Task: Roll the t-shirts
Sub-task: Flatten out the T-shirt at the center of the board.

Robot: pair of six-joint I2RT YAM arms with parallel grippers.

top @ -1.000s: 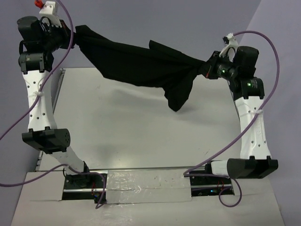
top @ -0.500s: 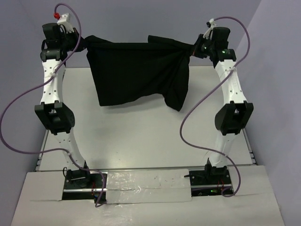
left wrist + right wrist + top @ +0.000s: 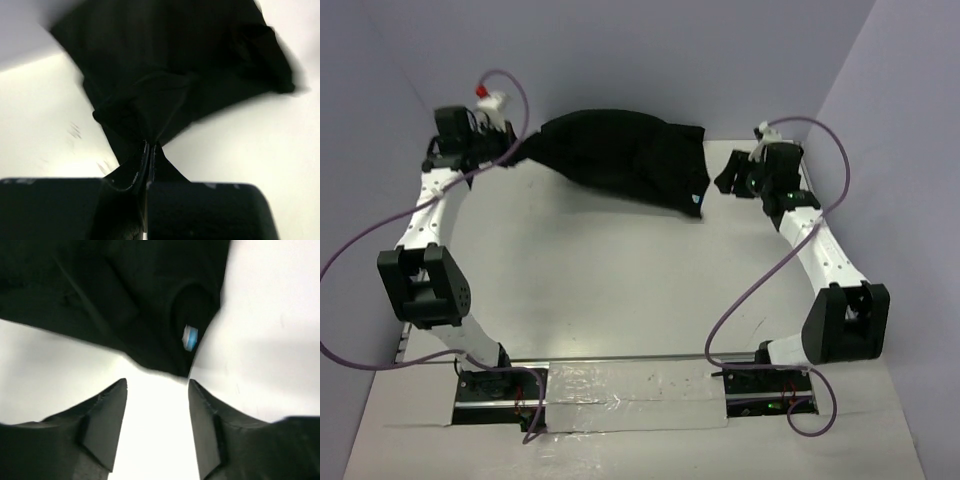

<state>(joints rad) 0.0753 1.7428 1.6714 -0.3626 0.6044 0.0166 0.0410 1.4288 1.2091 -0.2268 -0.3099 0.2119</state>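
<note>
– One t-shirt [image 3: 620,160], black, and two grippers?
– Yes. One small blue tag [image 3: 190,337] at its neck, and two arms [image 3: 423,212].
– And the surface?
– White bench [image 3: 620,285], with one strip of silver tape [image 3: 630,395] along its near edge. Lilac walls [image 3: 620,50] stand behind and at both sides.
– Where is the t-shirt?
– Stretched out over the far side of the bench, running from the far left to a little right of the middle.
– Who has hold of it?
– Left gripper [image 3: 149,146] is pinched tight on a bunch of the cloth at the far left. Right gripper [image 3: 157,385] has its jaws apart with nothing between them. The tag end lies just beyond its tips.
– What differs from half a second ago?
– Then both arms were raised and the t-shirt hung spread between the two grippers. Now the arms are lower, the right gripper has let go, and the cloth stretches sideways from the left gripper.
</note>
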